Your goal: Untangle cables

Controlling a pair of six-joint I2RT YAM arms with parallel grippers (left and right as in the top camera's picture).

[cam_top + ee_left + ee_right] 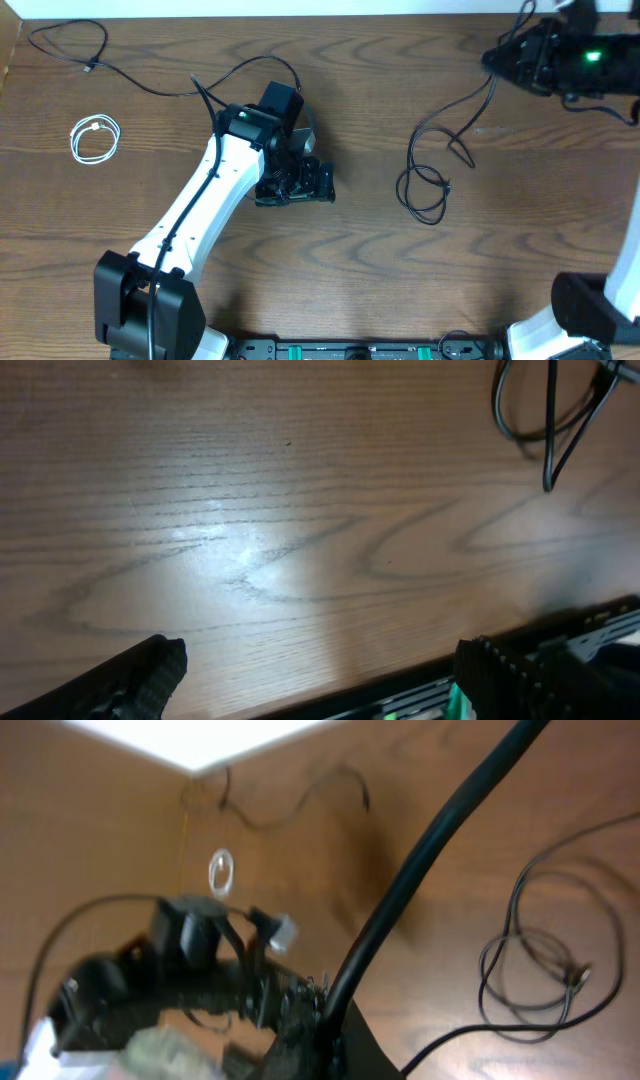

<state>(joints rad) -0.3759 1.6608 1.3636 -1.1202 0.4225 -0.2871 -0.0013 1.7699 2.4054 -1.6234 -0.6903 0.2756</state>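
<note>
One black cable (428, 178) lies in loose loops right of centre, and a strand of it rises to my right gripper (494, 62) at the far right, which is shut on it. In the right wrist view that cable (430, 850) runs up out of the shut gripper (325, 1015), with its loops (530, 970) on the table. A second black cable (120, 70) trails across the far left. A short white cable (95, 138) lies coiled at the left. My left gripper (295, 187) hovers mid-table, open and holding nothing (320, 670); the looped cable (550, 420) is off to its right.
The wooden table (350, 250) fills the view, and its front edge (400, 675) runs just under the left fingers. The white left arm (200, 210) crosses the left half. The arm bases stand along the front edge.
</note>
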